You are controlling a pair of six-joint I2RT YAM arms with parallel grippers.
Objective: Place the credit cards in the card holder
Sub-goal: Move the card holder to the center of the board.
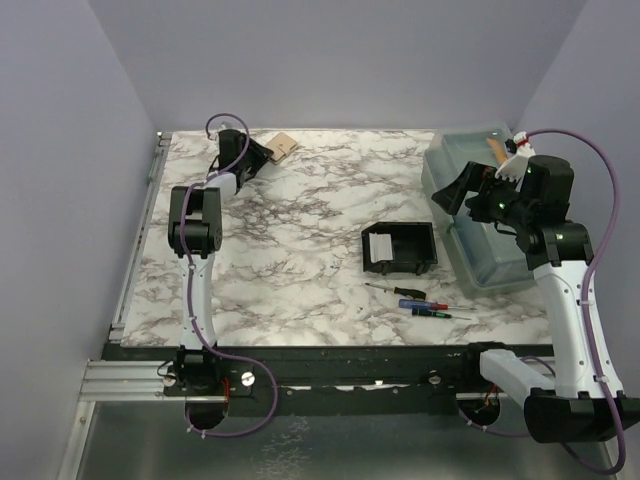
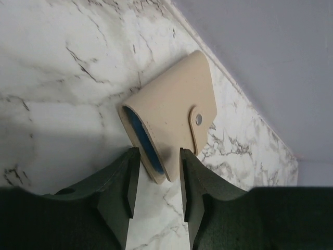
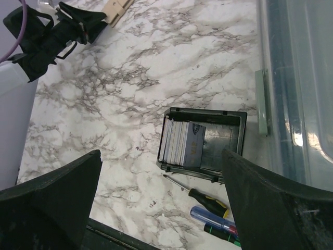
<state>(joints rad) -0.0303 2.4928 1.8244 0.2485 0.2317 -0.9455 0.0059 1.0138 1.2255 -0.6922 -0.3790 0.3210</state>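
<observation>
A tan folded card sleeve (image 2: 169, 112) with a metal snap lies at the table's far left edge (image 1: 285, 147), and a blue edge (image 2: 141, 136) shows in its open end. My left gripper (image 2: 158, 179) is open, its jaws on either side of the sleeve's near corner; I cannot tell whether they touch it. It also shows in the top view (image 1: 262, 156). The black card holder (image 1: 415, 248) sits mid-table with a stack of cards (image 3: 182, 141) standing at its left end. My right gripper (image 3: 161, 156) is wide open and empty, high above the holder's right side (image 1: 455, 192).
A large translucent bin (image 1: 480, 225) lies along the right edge, under my right arm, with a tan piece (image 1: 495, 150) in its far corner. Three small screwdrivers (image 1: 420, 300) lie just in front of the holder. Walls close off the left, far and right sides.
</observation>
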